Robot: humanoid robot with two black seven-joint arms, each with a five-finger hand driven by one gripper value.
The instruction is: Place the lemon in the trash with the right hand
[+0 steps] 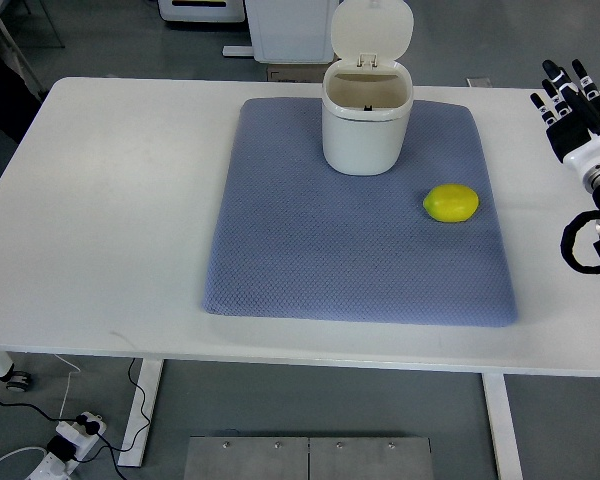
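A yellow lemon [451, 203] lies on the blue-grey mat [310, 260], near its right edge. A white trash bin [367, 128] with its lid flipped up and open stands at the back middle of the mat, up and left of the lemon. My right hand [571, 103] is at the right edge of the table, well right of and above the lemon, fingers stretched out and holding nothing. My left arm is out of view.
The white table [110, 210] has bare surface left of the mat. Black cable loops [583, 243] hang off my right arm at the picture's right edge. White cabinets [270, 25] stand behind the table.
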